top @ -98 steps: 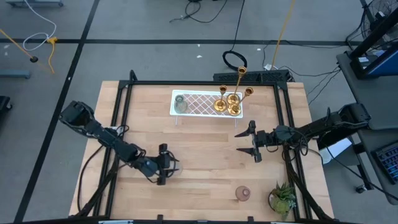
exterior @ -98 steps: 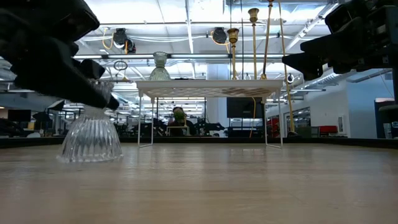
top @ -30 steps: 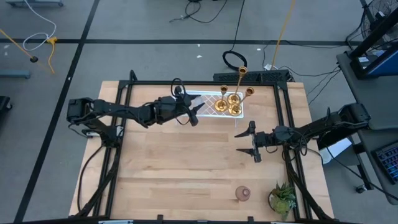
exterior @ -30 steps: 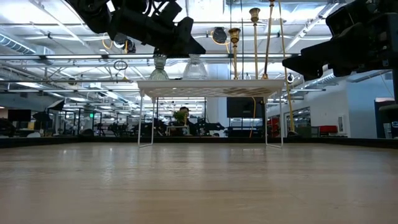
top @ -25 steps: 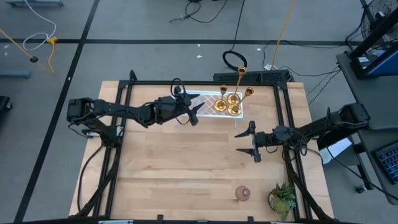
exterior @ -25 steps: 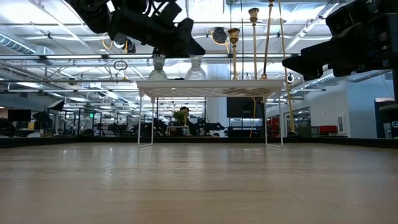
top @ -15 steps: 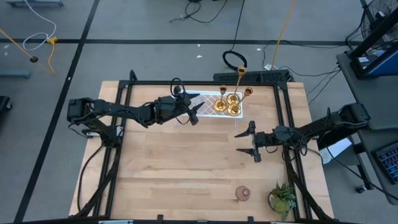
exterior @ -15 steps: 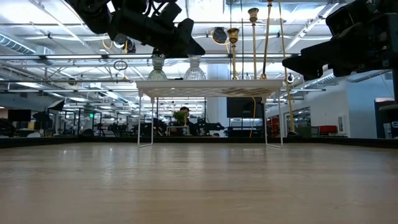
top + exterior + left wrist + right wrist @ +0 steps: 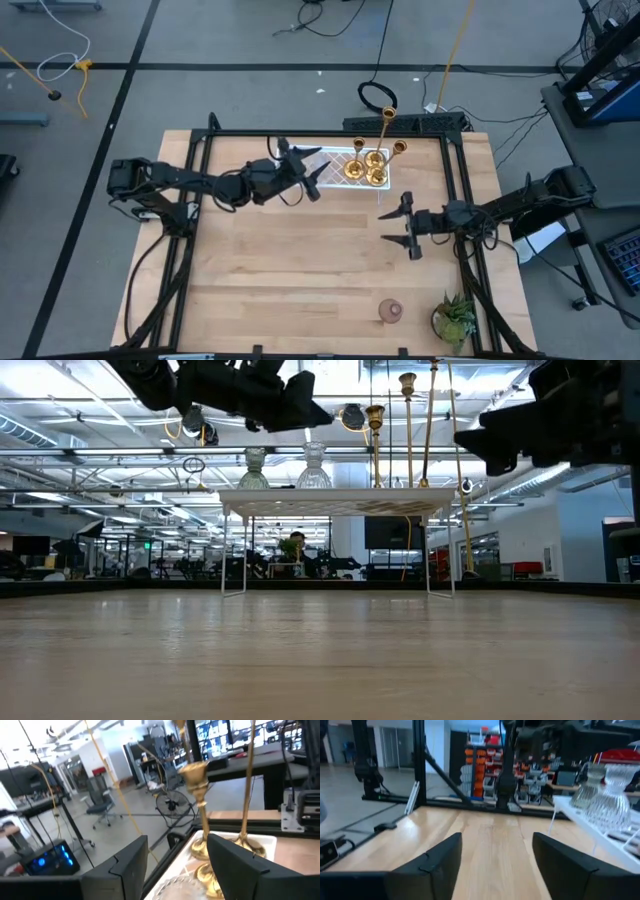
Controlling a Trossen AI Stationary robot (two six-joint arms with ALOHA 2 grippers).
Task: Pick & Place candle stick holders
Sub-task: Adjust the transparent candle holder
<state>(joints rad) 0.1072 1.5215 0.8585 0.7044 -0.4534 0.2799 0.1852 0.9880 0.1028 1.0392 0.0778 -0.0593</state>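
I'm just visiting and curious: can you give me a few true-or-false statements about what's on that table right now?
1. Two glass holders stand on the white tray. True: greenish and clear.
2. The left gripper grips the clear holder. False: its jaws are open, above the holder.
3. The pinkish holder is on the tray. False: it sits on the table beside the plant.
4. The right gripper holds nothing. True.

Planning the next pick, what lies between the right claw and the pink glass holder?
Bare wood only, seen in the high view: nothing lies between the right claw and the pink glass holder; the potted plant sits aside.
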